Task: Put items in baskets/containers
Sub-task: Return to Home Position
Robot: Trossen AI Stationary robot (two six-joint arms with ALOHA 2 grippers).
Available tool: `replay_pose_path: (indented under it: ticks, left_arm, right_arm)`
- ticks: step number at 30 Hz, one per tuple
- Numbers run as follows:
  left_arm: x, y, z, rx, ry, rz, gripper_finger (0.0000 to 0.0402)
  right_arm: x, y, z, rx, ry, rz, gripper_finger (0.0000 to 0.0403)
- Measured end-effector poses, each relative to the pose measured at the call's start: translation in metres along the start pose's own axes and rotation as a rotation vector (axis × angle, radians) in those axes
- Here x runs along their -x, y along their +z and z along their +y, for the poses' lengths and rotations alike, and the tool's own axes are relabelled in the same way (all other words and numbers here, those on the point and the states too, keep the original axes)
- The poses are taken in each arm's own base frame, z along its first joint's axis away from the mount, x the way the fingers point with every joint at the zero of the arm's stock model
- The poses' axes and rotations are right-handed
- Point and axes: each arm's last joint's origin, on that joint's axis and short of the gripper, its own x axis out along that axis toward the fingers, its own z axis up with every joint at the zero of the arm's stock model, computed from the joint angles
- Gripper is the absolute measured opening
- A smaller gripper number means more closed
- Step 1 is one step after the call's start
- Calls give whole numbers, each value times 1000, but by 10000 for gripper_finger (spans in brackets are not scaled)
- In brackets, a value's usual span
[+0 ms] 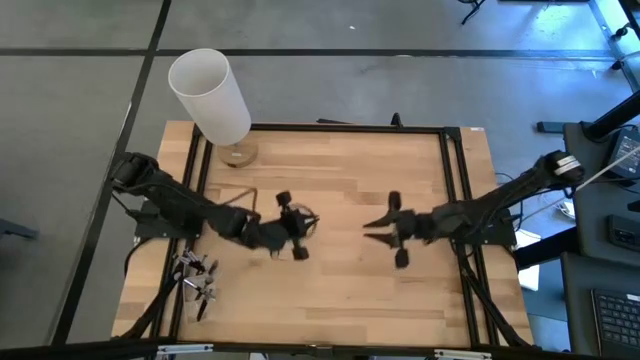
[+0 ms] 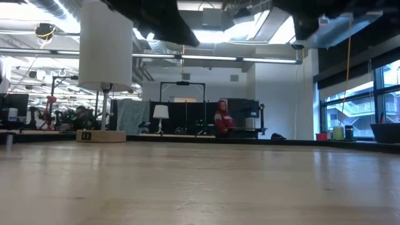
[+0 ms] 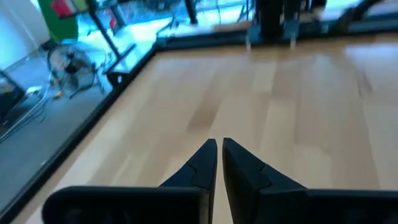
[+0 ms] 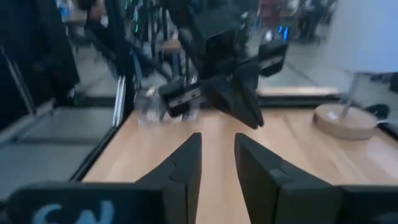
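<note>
Left end effector (image 1: 309, 222) almost closed, right end effector (image 1: 369, 227) slightly parted, both empty over the table (image 1: 350, 300), well inside its edges.

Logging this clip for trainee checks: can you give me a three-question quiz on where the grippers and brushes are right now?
1. True or false: the right gripper holds a brush.
2. The brushes lie beside which arm? A) left B) right C) neither
3. Which gripper's jaws stand wider apart?
Key: 1 false, its jaws are empty; 2 A; 3 the right, since the left gripper has its jaws nearly shut.
</note>
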Motion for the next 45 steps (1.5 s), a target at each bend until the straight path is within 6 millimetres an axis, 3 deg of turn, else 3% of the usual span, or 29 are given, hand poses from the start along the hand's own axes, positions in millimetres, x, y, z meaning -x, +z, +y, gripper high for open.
replay_pose_path:
  ticks: [6,13,18,27,34,39,45]
  left_arm:
    - [3,-7,41,18,-40,-91,22]
    - [24,-44,87,106,-70,-279,22]
    - [38,-71,115,190,-122,-463,22]
    - [64,-95,133,210,-99,-530,22]
    - [82,-104,142,188,-63,-457,22]
    - [92,-108,147,199,-59,-447,22]
    - [100,-113,150,214,-72,-423,22]
  right_arm:
    - [31,-11,-32,-42,-27,-69,90]
    - [55,0,-52,26,-4,-121,9]
    - [69,-1,-64,21,-77,-78,9]
    - [89,-4,-68,10,-94,-32,3]
    - [107,-3,-68,-5,-83,-63,2]
    - [106,-24,-69,10,-84,-125,2]
    - [110,-26,-70,8,-85,-157,2]
